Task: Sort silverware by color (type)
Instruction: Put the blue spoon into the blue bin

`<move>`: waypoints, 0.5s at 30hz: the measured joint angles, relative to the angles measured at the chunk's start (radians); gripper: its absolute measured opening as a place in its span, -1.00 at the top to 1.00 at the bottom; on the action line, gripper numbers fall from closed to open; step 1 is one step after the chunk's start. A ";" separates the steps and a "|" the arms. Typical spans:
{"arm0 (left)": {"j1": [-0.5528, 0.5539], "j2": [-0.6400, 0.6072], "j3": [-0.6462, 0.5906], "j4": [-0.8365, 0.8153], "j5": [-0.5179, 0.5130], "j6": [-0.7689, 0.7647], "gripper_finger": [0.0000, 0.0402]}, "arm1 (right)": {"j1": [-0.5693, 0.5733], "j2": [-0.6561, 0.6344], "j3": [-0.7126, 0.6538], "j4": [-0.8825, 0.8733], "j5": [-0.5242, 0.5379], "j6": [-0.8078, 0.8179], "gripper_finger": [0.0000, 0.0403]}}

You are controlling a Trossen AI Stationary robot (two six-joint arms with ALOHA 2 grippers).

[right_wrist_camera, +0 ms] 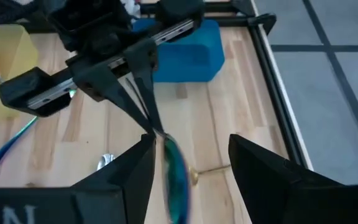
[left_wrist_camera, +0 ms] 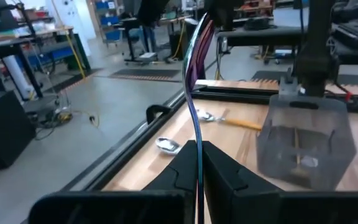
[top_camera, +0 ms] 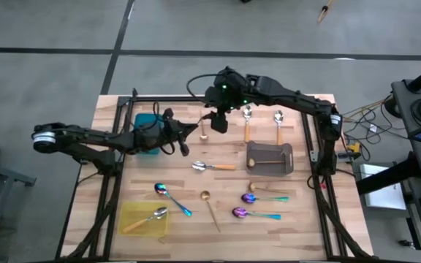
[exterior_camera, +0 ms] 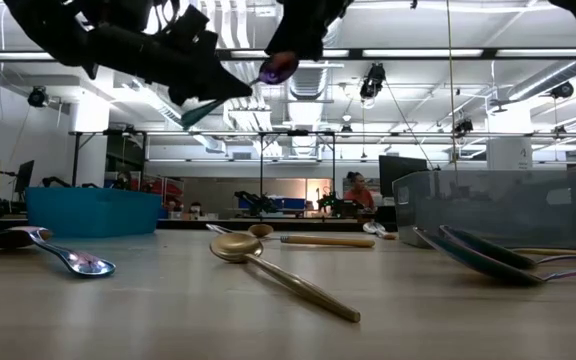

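Left arm: reaches in from the table's left edge toward the far-centre, forearm roughly level, well above the tabletop.
Left gripper [top_camera: 184, 136]: fingers [left_wrist_camera: 219, 171] pressed together on the handle of an iridescent spoon [left_wrist_camera: 196, 93], whose bowl end points away from the wrist.
Right arm: comes from the far-right corner, elbow bent, stretching left along the far side of the table.
Right gripper [top_camera: 218, 123]: points down and toward the left gripper; fingers [right_wrist_camera: 260, 165] spread apart, one on each side of the spoon's bowl, not touching it.
Relation: the two grippers are close together in mid-air, tips nearly meeting.
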 joint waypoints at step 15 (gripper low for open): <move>-0.002 -0.087 -0.097 0.174 0.094 -0.013 1.00 | 0.001 -0.292 -0.406 0.297 0.000 0.046 0.04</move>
